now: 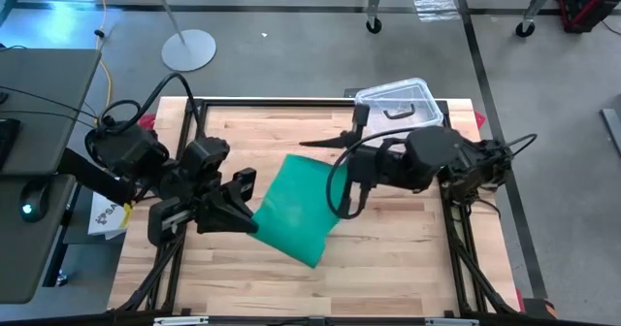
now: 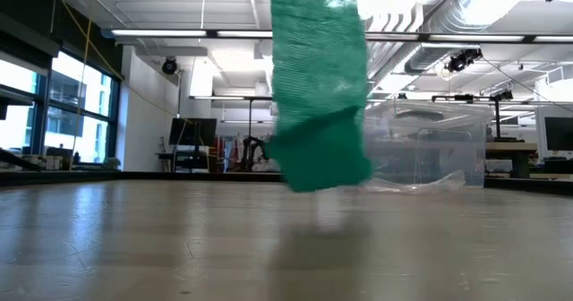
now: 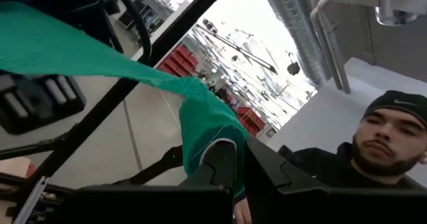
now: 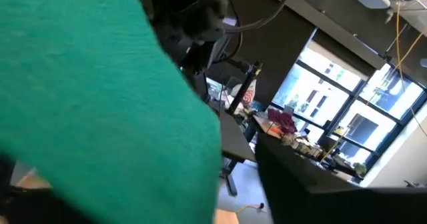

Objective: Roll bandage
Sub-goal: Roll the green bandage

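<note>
Wooden table point(image 1: 388, 258) bears clear box point(image 1: 398, 101); left jaws pinch green bandage point(image 1: 299, 208), right jaws unclear.

One green bandage point(image 1: 296, 207) hangs above the counter point(image 1: 388, 258). There are two dark arms, each ending in one claw: the left claw point(image 1: 247, 210) and the right claw point(image 1: 342, 192). One clear plastic box point(image 1: 398, 101) sits at the counter's far edge. One person point(image 3: 383, 141) shows in the left wrist view.
</note>
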Motion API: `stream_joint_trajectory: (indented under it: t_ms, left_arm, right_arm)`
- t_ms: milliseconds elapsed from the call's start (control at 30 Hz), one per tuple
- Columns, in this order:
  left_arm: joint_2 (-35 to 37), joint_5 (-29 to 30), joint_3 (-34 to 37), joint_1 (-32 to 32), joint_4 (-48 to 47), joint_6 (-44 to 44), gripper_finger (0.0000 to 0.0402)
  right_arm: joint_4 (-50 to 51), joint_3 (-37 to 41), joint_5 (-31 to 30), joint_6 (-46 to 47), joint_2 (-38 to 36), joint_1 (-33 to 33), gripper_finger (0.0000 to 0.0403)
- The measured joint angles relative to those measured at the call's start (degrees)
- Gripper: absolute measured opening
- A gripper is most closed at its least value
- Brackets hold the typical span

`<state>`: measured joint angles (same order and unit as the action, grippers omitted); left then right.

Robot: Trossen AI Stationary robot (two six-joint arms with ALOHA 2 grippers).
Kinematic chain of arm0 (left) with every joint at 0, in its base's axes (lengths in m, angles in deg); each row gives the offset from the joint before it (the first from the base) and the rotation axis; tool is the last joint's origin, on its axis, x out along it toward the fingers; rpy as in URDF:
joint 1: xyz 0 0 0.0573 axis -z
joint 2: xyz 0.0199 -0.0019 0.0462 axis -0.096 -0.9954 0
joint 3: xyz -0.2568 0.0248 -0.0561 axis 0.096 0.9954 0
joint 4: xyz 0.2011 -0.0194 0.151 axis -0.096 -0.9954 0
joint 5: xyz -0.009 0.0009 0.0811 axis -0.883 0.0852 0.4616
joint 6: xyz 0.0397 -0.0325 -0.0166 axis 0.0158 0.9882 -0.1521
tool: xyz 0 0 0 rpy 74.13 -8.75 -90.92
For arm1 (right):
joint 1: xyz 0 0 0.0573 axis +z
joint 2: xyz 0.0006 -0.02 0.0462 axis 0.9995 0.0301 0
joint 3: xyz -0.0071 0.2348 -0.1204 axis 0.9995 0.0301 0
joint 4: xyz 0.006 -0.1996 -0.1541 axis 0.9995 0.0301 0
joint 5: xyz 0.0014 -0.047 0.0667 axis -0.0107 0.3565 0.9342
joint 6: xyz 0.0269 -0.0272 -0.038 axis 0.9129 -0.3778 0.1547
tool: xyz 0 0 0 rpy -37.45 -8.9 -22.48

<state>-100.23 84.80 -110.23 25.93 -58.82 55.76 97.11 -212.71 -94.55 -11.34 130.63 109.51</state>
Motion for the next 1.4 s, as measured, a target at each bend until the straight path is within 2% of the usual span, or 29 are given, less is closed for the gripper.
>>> stream_joint_trajectory:
  t_ms: [200,333,500,733,867,967,1033,1133,1400]
  left_arm:
    - [0.28,1.82,0.0,-0.02,-0.09,-0.23,0.0008]
    - [1.15,4.72,0.0,-0.02,-0.02,-2.06,0.0008]
    - [1.86,6.84,-0.04,-0.02,-0.03,-3.56,0.0008]
    - [1.86,7.06,-0.04,-0.91,-0.11,-3.98,0.0008]
    - [1.86,7.16,-0.04,-1.05,-0.12,-3.98,0.0008]
    - [1.86,7.22,-0.04,-1.05,-0.07,-3.98,0.0008]
    - [1.84,7.42,-0.04,-1.05,-0.11,-3.98,0.0008]
    - [1.84,7.61,-0.04,-1.05,-0.11,-3.98,0.0008]
    - [1.84,7.97,-0.04,-1.05,-0.12,-3.58,0.0008]
  right_arm:
    - [2.67,0.0,0.08,0.0,-1.63,1.34,0.0224]
    - [9.53,0.0,-1.37,1.65,-3.44,3.46,0.0254]
    - [13.37,0.0,-8.74,-0.04,-4.65,7.65,0.0256]
    - [5.53,0.0,-13.12,-5.47,-4.59,10.87,0.0256]
    - [-1.28,0.0,-16.26,-12.5,-4.61,11.56,0.0256]
    - [-4.35,-0.02,-13.42,-17.58,-4.61,11.93,0.0256]
    - [-4.23,-0.02,-10.5,-18.1,-4.39,11.89,0.0256]
    - [-4.16,-0.02,-10.05,-18.27,-3.73,11.27,0.0253]
    - [-4.18,-0.02,-3.76,-17.34,-2.97,10.62,0.0202]
